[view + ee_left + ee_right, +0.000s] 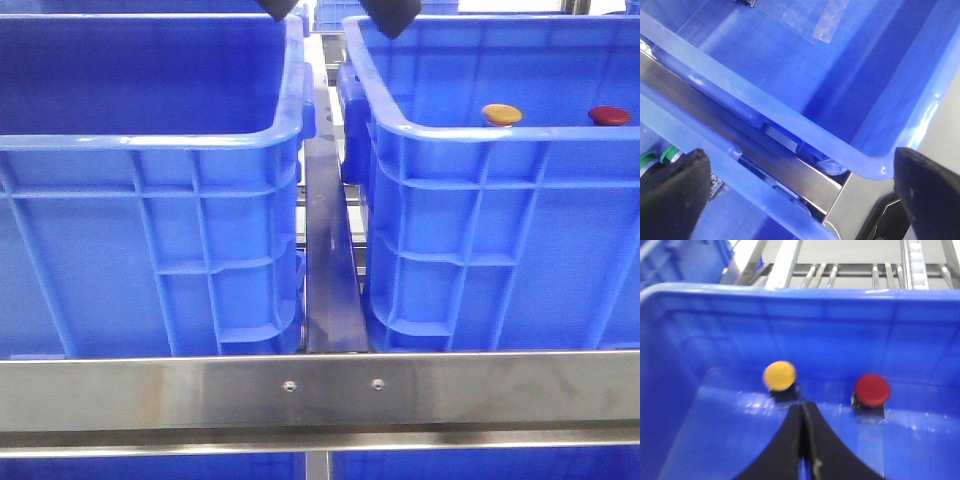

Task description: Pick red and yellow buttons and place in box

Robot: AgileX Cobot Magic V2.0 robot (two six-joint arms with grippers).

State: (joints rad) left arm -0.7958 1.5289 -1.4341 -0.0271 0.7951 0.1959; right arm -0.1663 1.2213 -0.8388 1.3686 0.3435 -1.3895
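Observation:
The yellow button (501,114) and the red button (609,115) stand side by side inside the right blue crate (470,200), near its far wall. The box (150,200), a like blue crate, stands to the left. In the right wrist view my right gripper (802,409) is shut with nothing in it, its tips well above the yellow button (779,375); the red button (872,389) sits apart from it. My left gripper (800,200) is open and empty, over the gap between the two crates. Only the tips of my left gripper show at the top of the front view.
A steel rail (330,270) runs between the crates and a steel bar (320,390) crosses in front of them. Roller tracks (915,260) lie beyond the right crate's far wall. Tape patches (825,20) mark one crate's floor.

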